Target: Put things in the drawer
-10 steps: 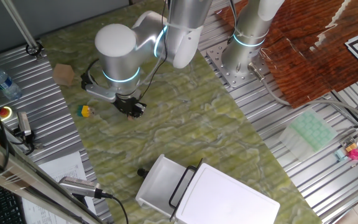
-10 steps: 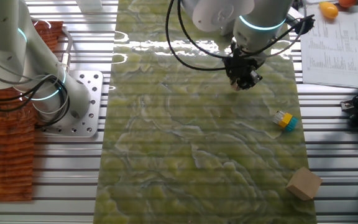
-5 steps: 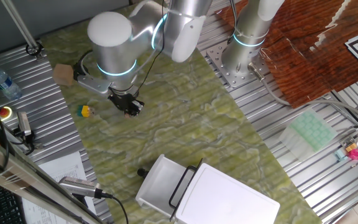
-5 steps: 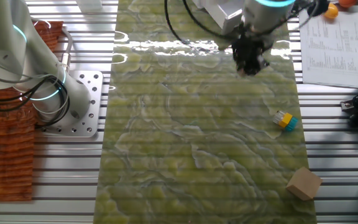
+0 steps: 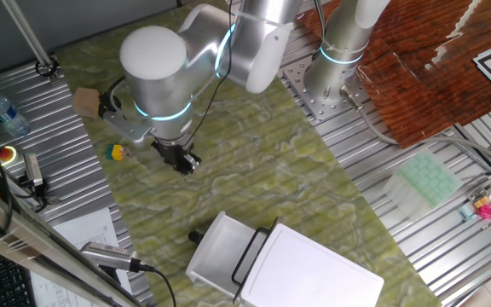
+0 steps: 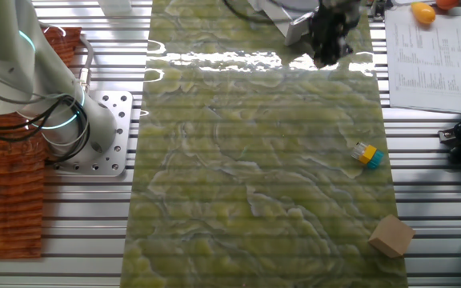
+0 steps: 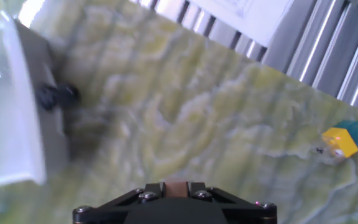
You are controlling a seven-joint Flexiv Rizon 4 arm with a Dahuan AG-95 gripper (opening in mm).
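Note:
My gripper (image 5: pixel 180 159) hangs over the green mat, between the yellow-blue block and the drawer, shut on a tiny tan-brown cube (image 7: pixel 176 190) that shows between the jaws in the hand view. In the other fixed view the gripper (image 6: pixel 326 50) is at the top edge of the mat. The white drawer (image 5: pixel 214 256) stands pulled out of the white box unit (image 5: pixel 314 277), with its black wire loop handle (image 5: pixel 247 252). A small black stubby knob is fixed to the outside of the drawer's wall; the hand view shows the knob on the drawer (image 7: pixel 8 112).
A yellow-blue block (image 5: pixel 117 152) lies on the mat left of the gripper, and shows in the hand view (image 7: pixel 342 139). A larger tan box (image 5: pixel 87 101) sits at the mat's far corner. A second arm's base (image 5: pixel 335 64) stands at the back. Papers and tools lie beside the mat.
The gripper has moved across the mat away from the tan box and toward the drawer, still shut on the small cube. Nothing else moved.

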